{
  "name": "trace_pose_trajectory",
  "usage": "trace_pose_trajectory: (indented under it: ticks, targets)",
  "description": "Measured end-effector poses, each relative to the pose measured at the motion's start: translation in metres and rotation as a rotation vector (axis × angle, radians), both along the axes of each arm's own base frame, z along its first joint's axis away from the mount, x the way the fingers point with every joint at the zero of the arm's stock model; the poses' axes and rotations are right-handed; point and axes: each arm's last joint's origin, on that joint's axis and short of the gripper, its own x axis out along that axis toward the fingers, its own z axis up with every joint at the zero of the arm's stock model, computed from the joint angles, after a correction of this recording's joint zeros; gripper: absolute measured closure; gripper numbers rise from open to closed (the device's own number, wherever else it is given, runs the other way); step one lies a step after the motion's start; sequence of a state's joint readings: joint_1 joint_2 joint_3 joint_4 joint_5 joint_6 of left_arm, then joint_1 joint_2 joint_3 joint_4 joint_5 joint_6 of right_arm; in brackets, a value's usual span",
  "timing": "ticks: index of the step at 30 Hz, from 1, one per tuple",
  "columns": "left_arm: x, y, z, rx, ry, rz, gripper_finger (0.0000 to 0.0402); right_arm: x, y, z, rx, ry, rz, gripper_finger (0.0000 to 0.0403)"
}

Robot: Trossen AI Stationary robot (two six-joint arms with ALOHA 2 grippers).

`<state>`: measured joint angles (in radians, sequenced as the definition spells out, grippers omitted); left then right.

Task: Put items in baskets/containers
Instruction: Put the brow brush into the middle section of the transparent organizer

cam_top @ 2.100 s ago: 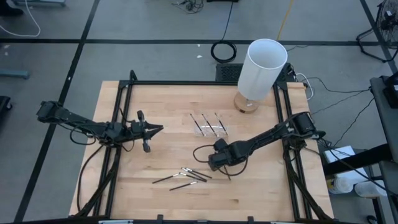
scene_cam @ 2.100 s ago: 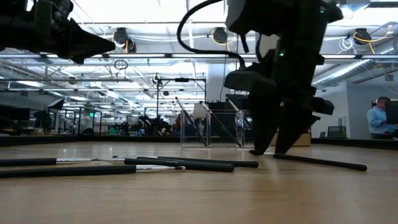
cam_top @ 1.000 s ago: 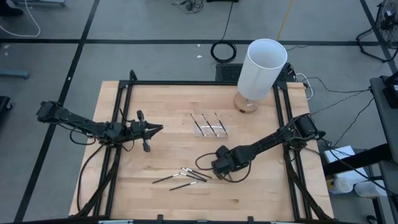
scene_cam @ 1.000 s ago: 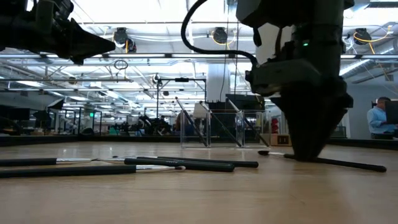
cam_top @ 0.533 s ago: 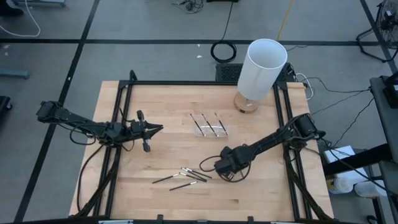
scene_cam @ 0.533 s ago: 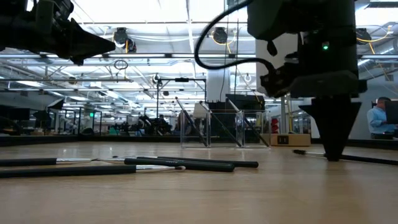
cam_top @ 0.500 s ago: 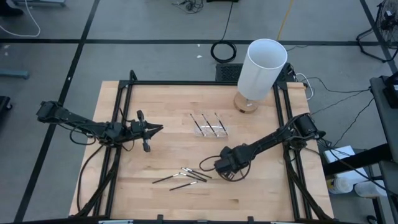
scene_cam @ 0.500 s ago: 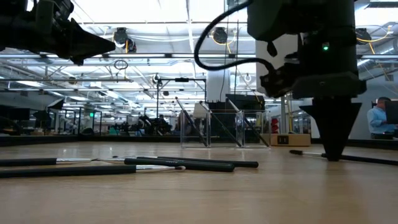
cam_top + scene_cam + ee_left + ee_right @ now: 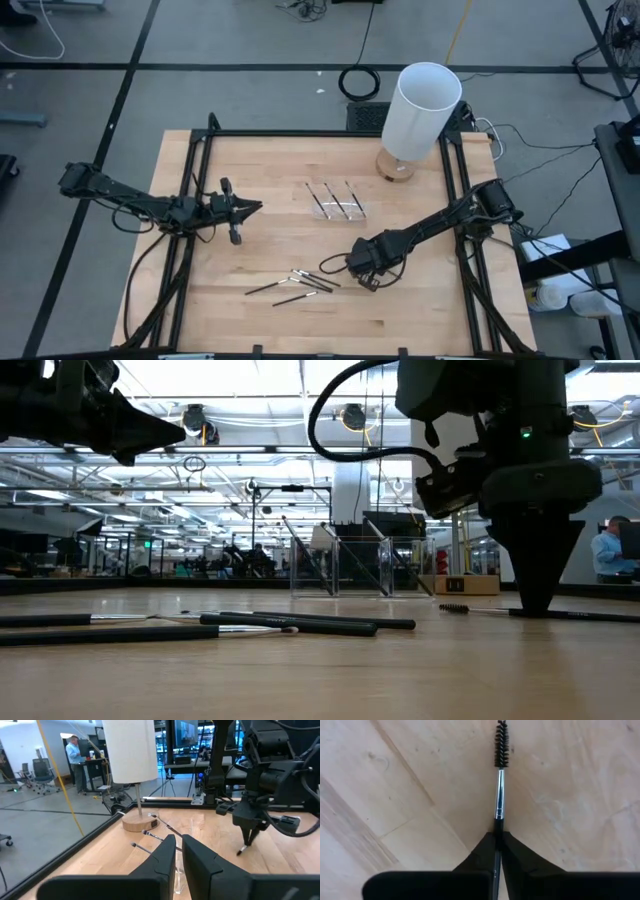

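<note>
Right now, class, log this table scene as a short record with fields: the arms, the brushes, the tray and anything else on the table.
right gripper: shut on a spoolie brush lying on the table
left gripper: slightly open, empty, raised over the table's left side
clear tray: holds three brushes
loose brushes: small cluster near the front edge
white cylinder: upright on a round wooden base, back right

**Layout of the surface**

The tray (image 9: 337, 203) sits mid-surface (image 9: 250, 180) with three sticks (image 9: 330, 197) in it. The lamp (image 9: 420, 115) stands behind it to the right. Loose sticks (image 9: 298, 283) lie nearer the front edge; the right claw (image 9: 365, 281) stands just beside them, the left claw (image 9: 255, 207) left of the tray.
</note>
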<state>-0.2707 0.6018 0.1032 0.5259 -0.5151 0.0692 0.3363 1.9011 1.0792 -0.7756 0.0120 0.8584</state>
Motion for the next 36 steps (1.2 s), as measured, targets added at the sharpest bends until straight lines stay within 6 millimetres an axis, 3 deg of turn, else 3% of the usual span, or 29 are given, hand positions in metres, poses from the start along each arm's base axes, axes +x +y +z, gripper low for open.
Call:
trace_pose_trajectory:
  ticks: [5, 10, 20, 26, 31, 36]
  targets:
    - [0.0, -0.001, 0.0, 0.001, 0.0, -0.022, 0.036, -0.007, -0.001, -0.006, -0.021, -0.008, -0.044, 0.0399]
    - [0.0, -0.001, 0.0, 0.001, -0.001, -0.022, 0.036, -0.008, 0.002, 0.004, -0.049, -0.066, -0.004, 0.0401]
    - [0.0, -0.001, 0.0, -0.026, -0.005, -0.025, 0.036, -0.007, -0.003, 0.065, -0.109, -0.403, -0.003, 0.0402]
    - [0.0, -0.002, -0.002, -0.043, 0.014, -0.07, 0.036, -0.008, -0.001, 0.085, -0.069, -0.518, 0.032, 0.0402]
    - [0.0, -0.002, -0.003, -0.045, 0.017, -0.074, 0.036, 0.002, 0.006, 0.092, -0.052, -0.648, 0.119, 0.0403]
    - [0.001, -0.003, -0.003, -0.059, 0.018, -0.098, 0.036, 0.025, 0.015, 0.113, -0.044, -0.962, 0.3, 0.0403]
